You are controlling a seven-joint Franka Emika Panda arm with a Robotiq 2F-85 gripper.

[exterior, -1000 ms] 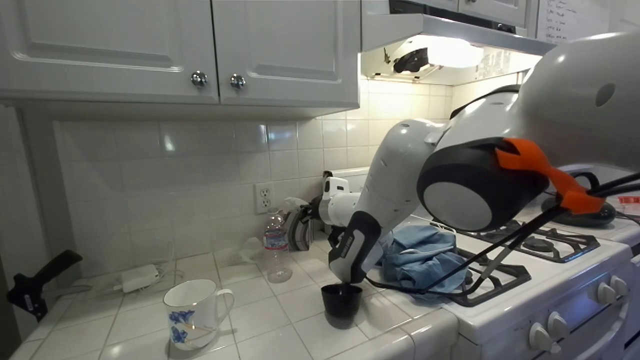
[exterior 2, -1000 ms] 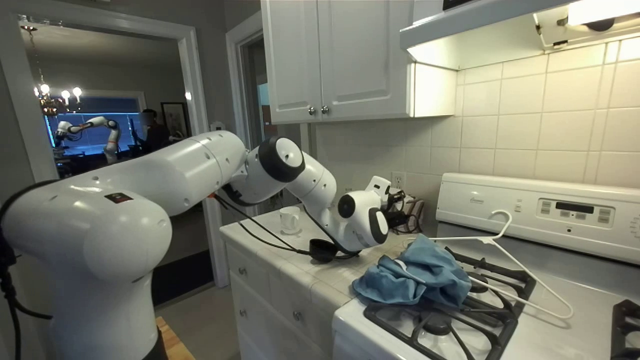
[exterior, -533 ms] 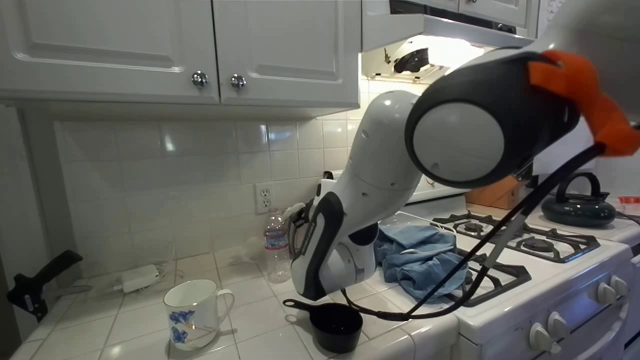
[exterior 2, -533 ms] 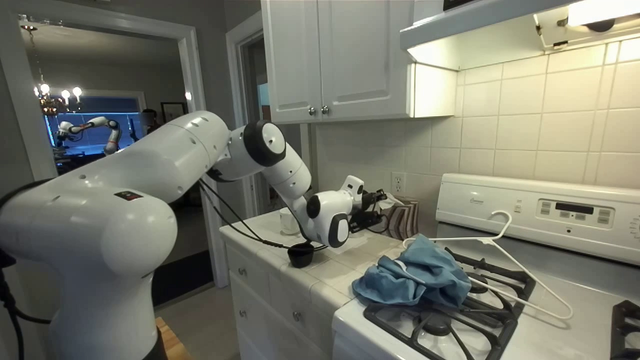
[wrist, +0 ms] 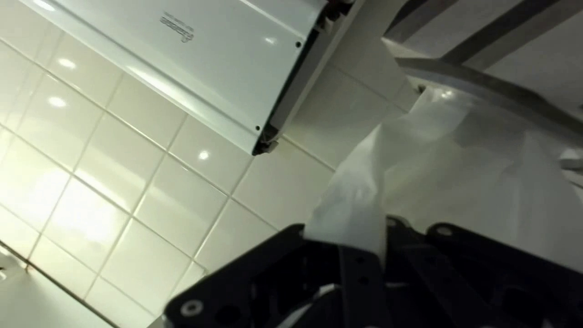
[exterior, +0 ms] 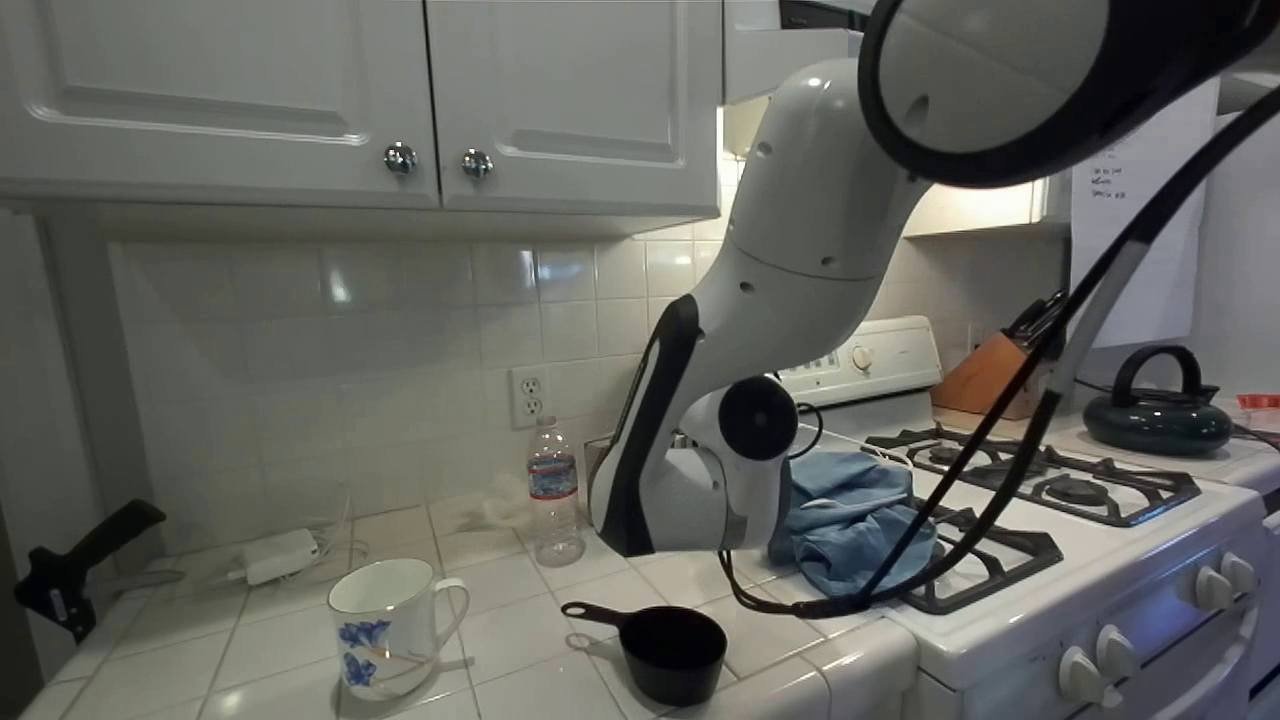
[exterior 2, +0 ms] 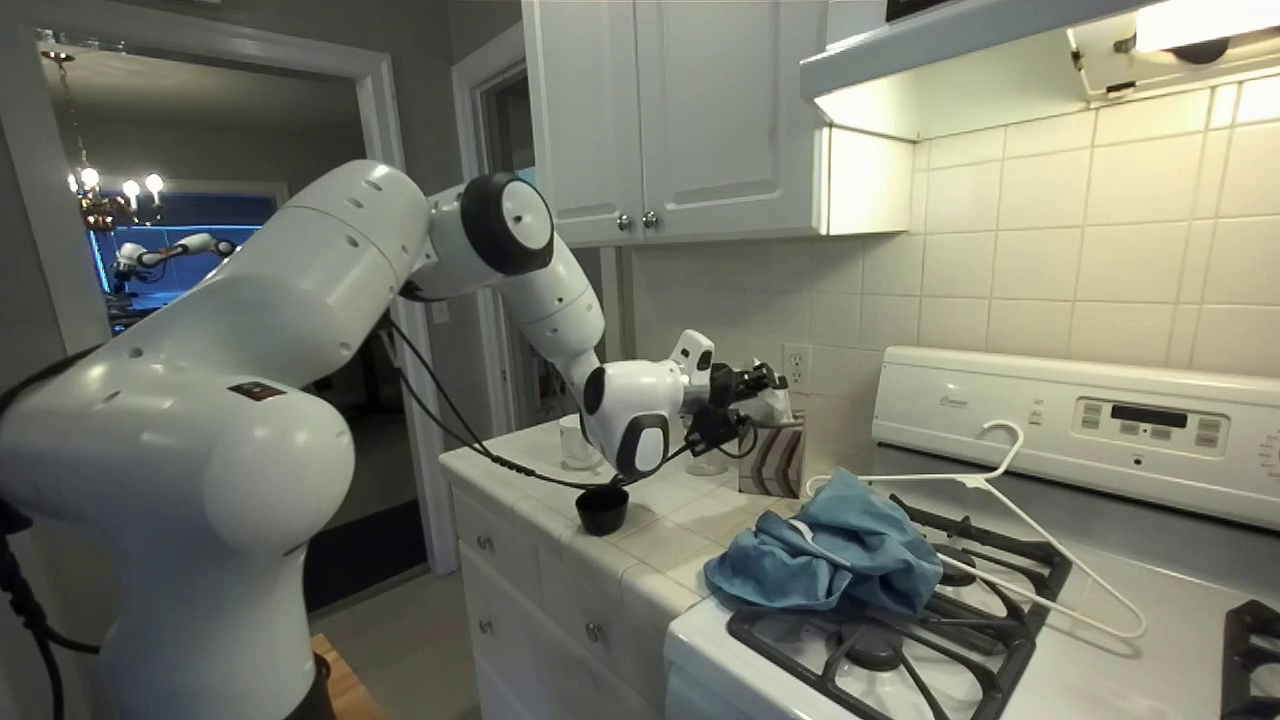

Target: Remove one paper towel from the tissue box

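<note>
White tiled counter (exterior: 510, 640) next to a gas stove (exterior: 990, 640) w/ a blue cloth (exterior 2: 830, 550) on it. Changed in the last sec.: your arm (exterior 2: 550, 305) has drawn up & back, and the striped tissue box (exterior 2: 772, 462) has come along toward the robot; whether its underside rests on the counter, you can't tell. The paper towel (wrist: 437, 168) runs from the box's slot to your gripper (exterior 2: 772, 380), whose fingers are drawn tight together on it. Meaning: hold prob. good, but the paper towel isn't out yet; slow pulling may only drag or lift the box, so a brisker tug might be req'd to part them. Also shifted: the black measuring cup (exterior: 675, 650), near the counter's edge, handle now in sight. Pose, as seen in an exterior view: elbow high & bent, forearm sloping down, wrist approx. level, pointing away from the robot's base, fingertips above the box.
</note>
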